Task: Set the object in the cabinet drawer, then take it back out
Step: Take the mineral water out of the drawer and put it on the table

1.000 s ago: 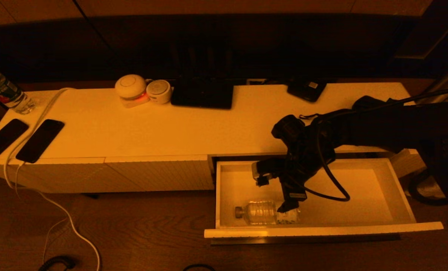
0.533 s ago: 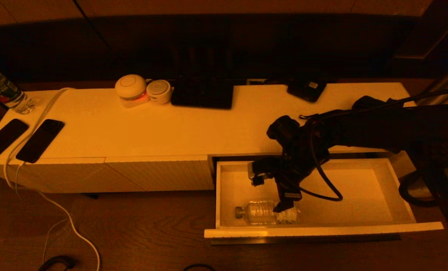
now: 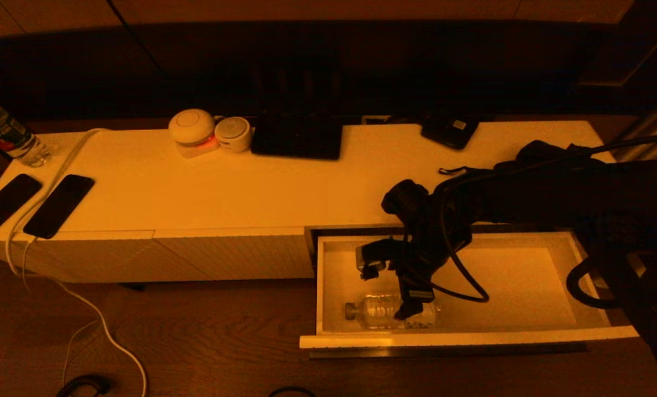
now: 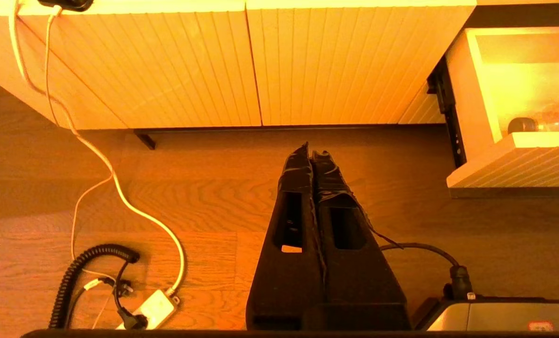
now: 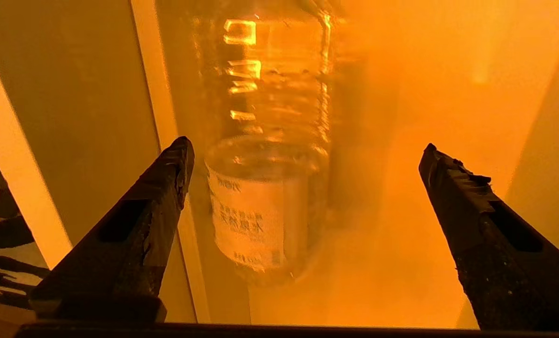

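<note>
Water bottle [image 5: 265,155] in drawer: pale label [image 5: 246,220] with printed Chinese characters — possibly "天然泉水", too soft to read surely.
Upright bottle [image 3: 5,135] on cabinet top: coloured label — print too small to read.
Dark device [image 3: 449,131] at rear: small pale sticker, illegible.

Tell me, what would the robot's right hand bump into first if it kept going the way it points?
Probably the clear plastic water bottle lying in the white drawer; the open right hand points down at it.
</note>
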`<state>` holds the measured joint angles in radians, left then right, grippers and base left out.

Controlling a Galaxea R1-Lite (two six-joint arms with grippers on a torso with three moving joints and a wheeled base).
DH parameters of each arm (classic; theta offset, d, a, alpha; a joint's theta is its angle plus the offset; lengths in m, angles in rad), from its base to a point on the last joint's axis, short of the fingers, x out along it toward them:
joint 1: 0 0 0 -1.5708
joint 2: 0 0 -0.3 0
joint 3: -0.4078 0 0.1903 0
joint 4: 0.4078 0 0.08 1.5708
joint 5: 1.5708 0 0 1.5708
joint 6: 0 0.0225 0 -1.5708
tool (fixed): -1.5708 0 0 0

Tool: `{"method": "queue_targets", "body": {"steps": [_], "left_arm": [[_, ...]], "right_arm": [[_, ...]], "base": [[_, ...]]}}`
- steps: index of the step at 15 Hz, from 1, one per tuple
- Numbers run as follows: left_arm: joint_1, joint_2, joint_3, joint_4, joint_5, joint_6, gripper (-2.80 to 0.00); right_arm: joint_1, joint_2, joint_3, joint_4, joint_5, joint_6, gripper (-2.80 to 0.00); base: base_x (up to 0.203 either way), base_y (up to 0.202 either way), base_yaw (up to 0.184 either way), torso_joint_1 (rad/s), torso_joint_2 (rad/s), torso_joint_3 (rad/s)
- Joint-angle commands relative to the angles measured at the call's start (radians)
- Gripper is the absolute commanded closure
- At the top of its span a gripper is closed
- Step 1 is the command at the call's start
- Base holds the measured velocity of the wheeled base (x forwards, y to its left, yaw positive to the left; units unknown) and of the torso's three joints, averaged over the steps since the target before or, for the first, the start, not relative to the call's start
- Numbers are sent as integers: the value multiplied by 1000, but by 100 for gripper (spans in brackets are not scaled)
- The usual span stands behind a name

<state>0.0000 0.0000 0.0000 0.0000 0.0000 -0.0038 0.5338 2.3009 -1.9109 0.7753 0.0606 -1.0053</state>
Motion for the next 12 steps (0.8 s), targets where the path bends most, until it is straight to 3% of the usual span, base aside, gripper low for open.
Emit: {"method": "queue_targets", "body": {"steps": [1,12], "left_arm": [[0,0,0,0,0,-1,0],[0,0,0,0,0,-1,0]], "right_arm": [[2,6,0,4,1,-6,-280],[10,20,-20,24,1,-12,-280]], "base": [[0,0,0,0,0,0],[0,0,0,0,0,0]]}}
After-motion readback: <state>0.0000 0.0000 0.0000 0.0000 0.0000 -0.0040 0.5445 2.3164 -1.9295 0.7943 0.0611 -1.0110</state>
